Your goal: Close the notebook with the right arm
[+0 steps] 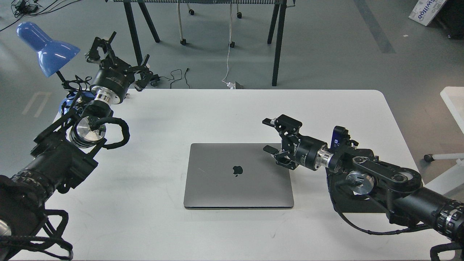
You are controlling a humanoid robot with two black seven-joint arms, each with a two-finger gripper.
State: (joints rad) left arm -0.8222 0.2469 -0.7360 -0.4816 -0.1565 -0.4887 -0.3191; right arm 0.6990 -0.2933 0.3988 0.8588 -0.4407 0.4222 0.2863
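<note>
The notebook [237, 175] lies flat and shut in the middle of the white table [217, 116], its grey lid up with the dark apple logo showing. My right gripper [269, 135] is open and empty, lifted just above the lid's far right corner. The right arm comes in from the right edge with its silver wrist disc and looped cable. My left gripper [121, 54] is open and empty, raised over the table's far left corner, far from the notebook.
A blue desk lamp [45, 47] stands at the far left next to the left arm. A black mouse pad [362, 181] lies under the right arm, right of the notebook. Table legs, chairs and cables stand on the floor beyond the table's far edge.
</note>
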